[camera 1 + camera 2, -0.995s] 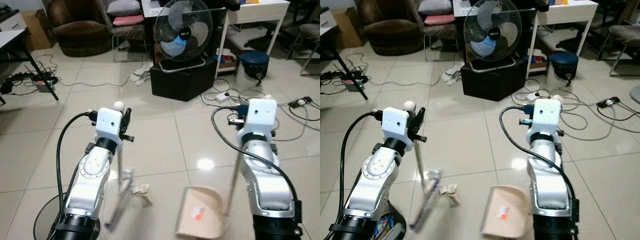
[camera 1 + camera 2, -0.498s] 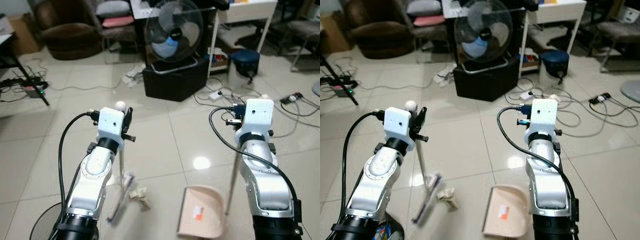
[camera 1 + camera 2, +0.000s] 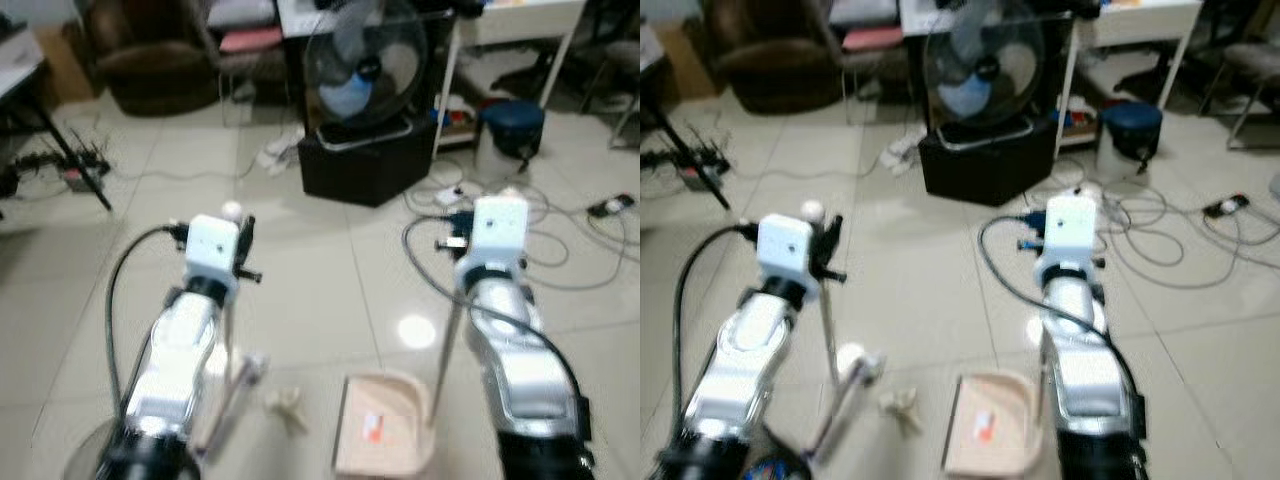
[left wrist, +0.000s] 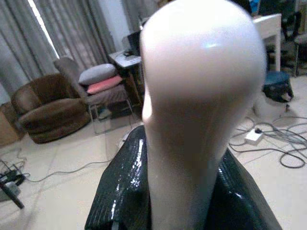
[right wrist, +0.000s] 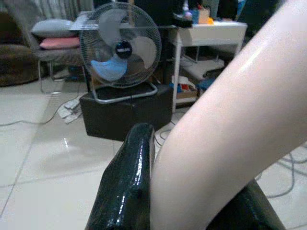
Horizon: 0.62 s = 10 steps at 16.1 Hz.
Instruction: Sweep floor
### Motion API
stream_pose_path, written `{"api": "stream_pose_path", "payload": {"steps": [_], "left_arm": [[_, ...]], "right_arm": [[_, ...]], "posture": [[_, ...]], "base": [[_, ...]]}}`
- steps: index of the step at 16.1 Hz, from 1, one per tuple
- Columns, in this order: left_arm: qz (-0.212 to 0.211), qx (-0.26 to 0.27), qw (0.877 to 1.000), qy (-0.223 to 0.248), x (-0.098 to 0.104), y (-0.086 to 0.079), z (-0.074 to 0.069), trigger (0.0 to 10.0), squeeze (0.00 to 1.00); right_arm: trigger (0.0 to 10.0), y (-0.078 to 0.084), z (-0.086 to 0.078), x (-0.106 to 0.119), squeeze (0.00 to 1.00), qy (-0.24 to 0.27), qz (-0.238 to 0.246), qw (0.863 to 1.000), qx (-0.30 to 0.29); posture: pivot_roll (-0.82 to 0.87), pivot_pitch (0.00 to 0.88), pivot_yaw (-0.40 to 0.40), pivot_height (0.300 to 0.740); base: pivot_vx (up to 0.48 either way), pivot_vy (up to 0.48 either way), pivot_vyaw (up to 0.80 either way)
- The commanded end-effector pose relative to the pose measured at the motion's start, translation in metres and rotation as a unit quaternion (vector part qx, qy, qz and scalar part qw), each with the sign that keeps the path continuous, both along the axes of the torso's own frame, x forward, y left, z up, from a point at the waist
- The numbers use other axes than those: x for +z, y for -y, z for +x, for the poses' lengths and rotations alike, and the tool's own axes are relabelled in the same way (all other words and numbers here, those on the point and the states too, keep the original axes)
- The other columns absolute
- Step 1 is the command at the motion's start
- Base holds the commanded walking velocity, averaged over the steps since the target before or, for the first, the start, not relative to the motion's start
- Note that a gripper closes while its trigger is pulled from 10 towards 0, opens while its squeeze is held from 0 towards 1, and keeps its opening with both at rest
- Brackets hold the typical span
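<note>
Item 1, left gripper (image 3: 243,243): raised before the robot at about 10 o'clock of the scene, black fingers (image 4: 120,191) clamped around the rounded white top of the broom handle (image 4: 201,110).

Item 2, broom (image 3: 225,400): thin pale shaft running down from the left gripper to a blurred head on the tiles at about 7 o'clock. Shaft roughly upright, head angled; bristle detail too blurred to tell.

Item 3, right gripper (image 5: 192,191): raised at about 2 o'clock, black fingers (image 5: 127,182) closed on the pale dustpan handle (image 5: 230,120), which crosses the right wrist view on a slant.

Item 4, dustpan (image 3: 380,440): beige, lying on the floor at about 6 o'clock, just beside the right arm's base; its thin pole (image 3: 445,350) rises to the right gripper. A small orange and white scrap (image 3: 373,428) lies inside the pan.

Item 5, debris (image 3: 287,405): a small crumpled pale piece on the tiles, between the broom head and the dustpan, apart from both.

Item 6, surroundings: pale tiled floor (image 3: 320,280); standing fan (image 3: 365,65) on a black box (image 3: 365,160) at 12 o'clock; brown armchair (image 3: 165,65) at 11 o'clock; white table (image 3: 520,15) and dark blue bin (image 3: 508,125) at 1 o'clock; loose cables (image 3: 560,240) across the tiles at 2 o'clock.
</note>
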<state>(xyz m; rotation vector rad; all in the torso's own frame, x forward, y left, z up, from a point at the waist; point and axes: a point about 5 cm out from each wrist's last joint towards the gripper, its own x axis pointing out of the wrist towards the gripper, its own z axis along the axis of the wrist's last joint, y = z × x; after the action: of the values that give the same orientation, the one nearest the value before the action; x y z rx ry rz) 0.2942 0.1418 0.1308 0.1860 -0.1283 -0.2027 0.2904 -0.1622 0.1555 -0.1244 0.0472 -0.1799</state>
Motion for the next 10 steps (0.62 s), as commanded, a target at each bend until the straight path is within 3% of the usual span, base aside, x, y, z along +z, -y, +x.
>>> {"api": "stream_pose_path", "payload": {"steps": [1, 8, 10], "left_arm": [[0.0, 0.003, 1.0, 0.022, 0.0099, -0.0036, 0.0018, 10.0, 0.0], [-0.001, 0.005, 1.0, 0.017, 0.0075, -0.0039, 0.0006, 10.0, 0.0], [0.001, 0.006, 1.0, 0.017, 0.0075, -0.0054, 0.0002, 10.0, 0.0]], "right_arm": [[10.0, -0.0021, 0.0005, 0.0086, 0.0, 0.02, -0.008, 1.0, 0.002], [10.0, -0.0054, 0.0006, 0.0067, 0.0, 0.012, -0.018, 1.0, 0.021], [10.0, -0.0085, 0.0008, 0.0063, 0.0, 0.01, -0.019, 0.999, 0.027]], "posture": [[-0.12, 0.0, 0.083, 0.74], [-0.12, 0.0, 0.08, 0.74], [-0.11, 0.0, 0.079, 0.74]], "base": [[0.409, 0.0, 0.0], [0.406, 0.0, 0.0], [0.399, 0.0, 0.72]]}}
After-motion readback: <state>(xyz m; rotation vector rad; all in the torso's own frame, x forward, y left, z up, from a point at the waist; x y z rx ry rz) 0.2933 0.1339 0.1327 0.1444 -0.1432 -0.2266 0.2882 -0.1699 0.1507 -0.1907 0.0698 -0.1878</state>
